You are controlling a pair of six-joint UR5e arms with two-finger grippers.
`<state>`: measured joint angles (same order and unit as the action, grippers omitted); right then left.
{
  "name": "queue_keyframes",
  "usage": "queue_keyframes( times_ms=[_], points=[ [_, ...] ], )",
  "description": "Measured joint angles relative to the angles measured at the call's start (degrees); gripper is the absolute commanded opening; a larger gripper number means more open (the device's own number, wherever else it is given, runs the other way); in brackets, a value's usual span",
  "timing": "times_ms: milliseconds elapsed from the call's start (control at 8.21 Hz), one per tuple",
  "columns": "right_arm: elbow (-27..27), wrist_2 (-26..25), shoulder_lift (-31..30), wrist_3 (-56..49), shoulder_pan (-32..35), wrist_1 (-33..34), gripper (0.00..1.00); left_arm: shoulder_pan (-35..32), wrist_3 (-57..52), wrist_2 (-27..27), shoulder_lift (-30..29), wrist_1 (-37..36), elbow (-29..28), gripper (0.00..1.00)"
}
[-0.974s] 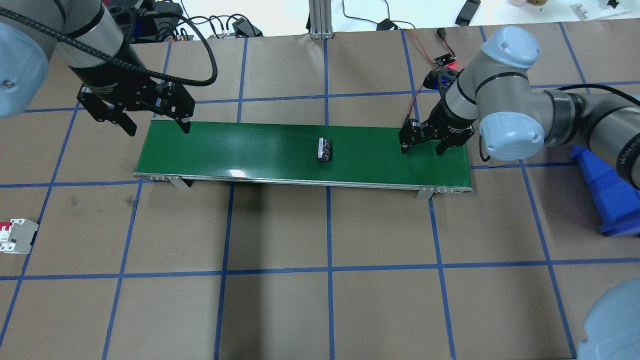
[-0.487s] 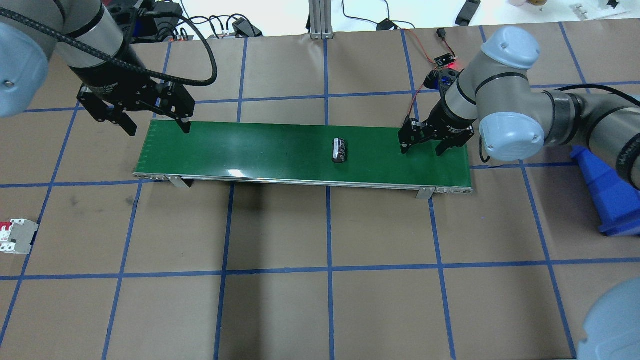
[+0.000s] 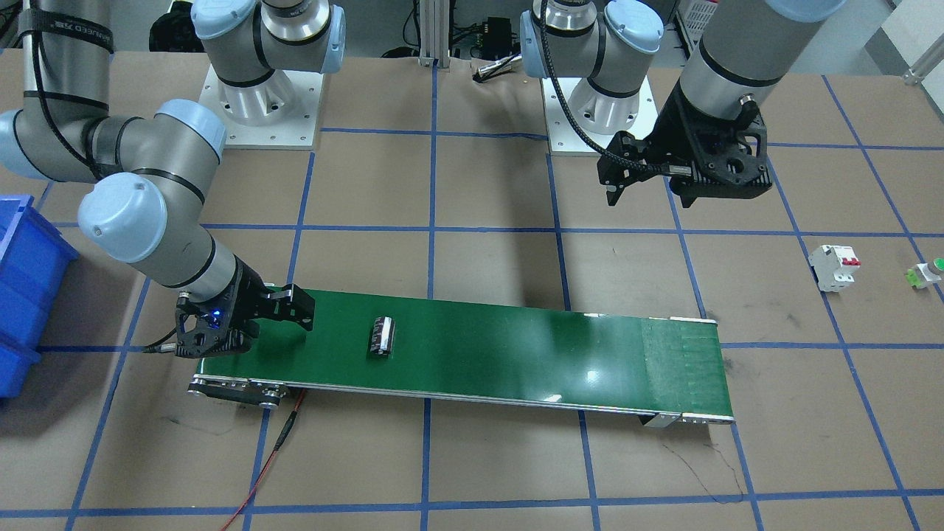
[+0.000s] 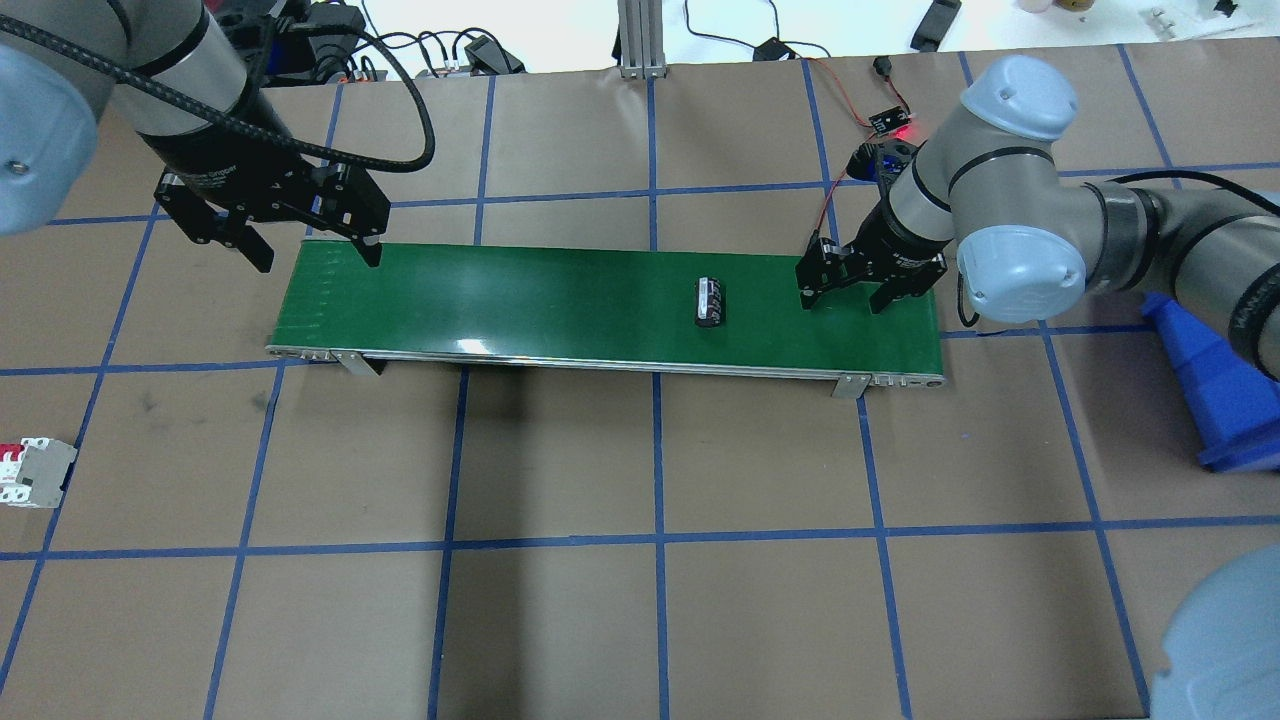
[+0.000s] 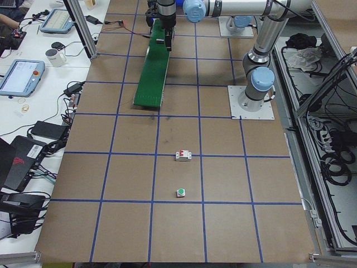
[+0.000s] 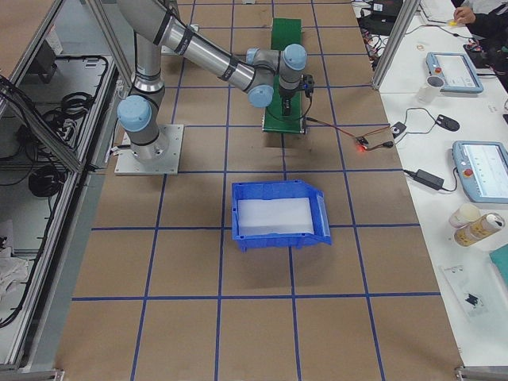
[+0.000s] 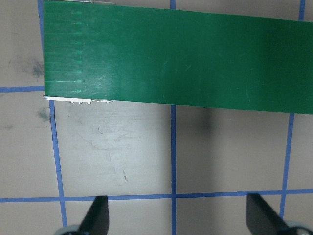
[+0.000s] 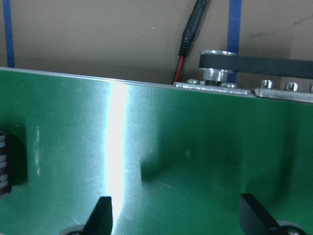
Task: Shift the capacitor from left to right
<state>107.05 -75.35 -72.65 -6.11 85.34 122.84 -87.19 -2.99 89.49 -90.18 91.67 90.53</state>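
Observation:
The capacitor [image 4: 710, 302], a small black cylinder with silvery stripes, lies on its side on the green conveyor belt [image 4: 500, 295], right of the middle. It also shows in the front view [image 3: 382, 337] and at the left edge of the right wrist view [image 8: 5, 164]. My right gripper [image 4: 845, 298] is open and empty, low over the belt's right end, a short gap from the capacitor. My left gripper [image 4: 317, 258] is open and empty, raised at the belt's left end; its wrist view shows only belt and table.
A white breaker with red switches [image 4: 35, 473] lies at the table's left edge, with a green push button [image 3: 925, 274] beyond it. A blue bin [image 4: 1215, 390] stands at the right. A red-lit sensor board [image 4: 893, 125] and its wires lie behind the belt's right end.
The capacitor has travelled to the right along the belt, closer to the right gripper. Neither arm has moved.

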Motion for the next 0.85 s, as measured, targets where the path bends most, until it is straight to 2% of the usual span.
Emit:
queue_keyframes(
  times_ms=[853],
  points=[
    [-0.2,0.3,-0.3,4.7,0.3,0.2,0.9,0.0,0.0,0.0,-0.1,0.0,0.0,1.0]
  ],
)
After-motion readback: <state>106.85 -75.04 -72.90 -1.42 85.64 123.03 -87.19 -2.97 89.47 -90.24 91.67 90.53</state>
